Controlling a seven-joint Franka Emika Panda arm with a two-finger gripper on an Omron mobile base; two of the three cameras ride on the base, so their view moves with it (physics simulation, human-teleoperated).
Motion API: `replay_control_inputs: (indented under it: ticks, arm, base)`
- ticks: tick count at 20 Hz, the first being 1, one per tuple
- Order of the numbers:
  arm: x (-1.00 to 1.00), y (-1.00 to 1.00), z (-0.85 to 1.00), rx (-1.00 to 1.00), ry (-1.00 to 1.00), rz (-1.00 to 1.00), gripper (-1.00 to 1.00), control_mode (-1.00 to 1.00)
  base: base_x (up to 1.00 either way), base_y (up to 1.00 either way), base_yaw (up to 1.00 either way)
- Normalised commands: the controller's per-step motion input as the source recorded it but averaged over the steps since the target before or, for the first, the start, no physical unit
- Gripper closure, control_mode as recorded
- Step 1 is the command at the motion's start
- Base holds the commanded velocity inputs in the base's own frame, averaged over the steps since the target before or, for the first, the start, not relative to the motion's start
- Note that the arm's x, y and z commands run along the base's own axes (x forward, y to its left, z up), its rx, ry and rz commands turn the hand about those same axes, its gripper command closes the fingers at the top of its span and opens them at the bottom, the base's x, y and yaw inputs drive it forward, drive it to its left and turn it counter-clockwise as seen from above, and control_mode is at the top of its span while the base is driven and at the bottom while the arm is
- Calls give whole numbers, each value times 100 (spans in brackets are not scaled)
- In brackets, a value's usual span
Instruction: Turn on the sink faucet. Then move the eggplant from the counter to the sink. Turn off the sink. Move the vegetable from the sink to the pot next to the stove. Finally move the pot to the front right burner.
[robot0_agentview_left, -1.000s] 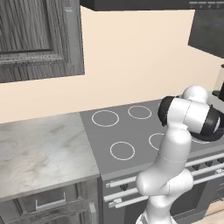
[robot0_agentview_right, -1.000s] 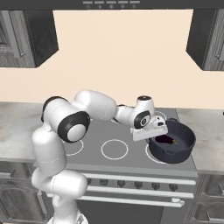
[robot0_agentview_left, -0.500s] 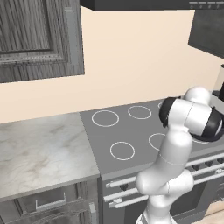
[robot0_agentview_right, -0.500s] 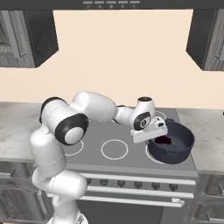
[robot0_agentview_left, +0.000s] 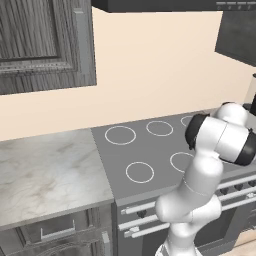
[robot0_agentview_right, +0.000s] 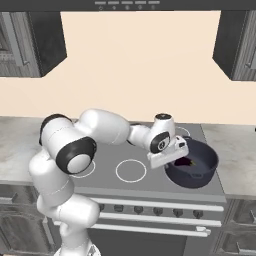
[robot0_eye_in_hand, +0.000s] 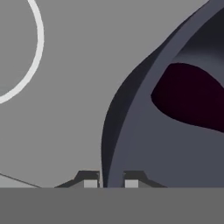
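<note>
Pot (robot0_agentview_right: 192, 162), dark and round, sits at the right of the stove top (robot0_agentview_right: 105, 150) in the right base view, low and right of centre in the frame, with the eggplant (robot0_eye_in_hand: 188, 103) lying inside it. Gripper (robot0_eye_in_hand: 111, 183) is clamped narrow across the pot's rim, one tip outside the wall and one inside. In the hand view the rim runs up and to the right from the tips; the eggplant lies upper right of them

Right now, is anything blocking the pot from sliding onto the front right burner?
Nothing visible does. The gripper is shut on the rim of the pot, which holds the eggplant and already sits at the stovetop's front right.
</note>
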Motion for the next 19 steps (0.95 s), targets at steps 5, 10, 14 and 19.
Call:
replay_control_inputs:
  ticks: [5,10,14,19]
  arm:
    - [-2,3,0,0,0,12,100,-100]
    - [-12,0,0,0,0,6,-100,-100]
    - [-6,0,5,0,-2,2,-100,-100]
    - [-8,0,20,0,-4,1,-100,-100]
  base:
    - [0,0,0]
    - [0,0,0]
    - [0,0,0]
    - [0,0,0]
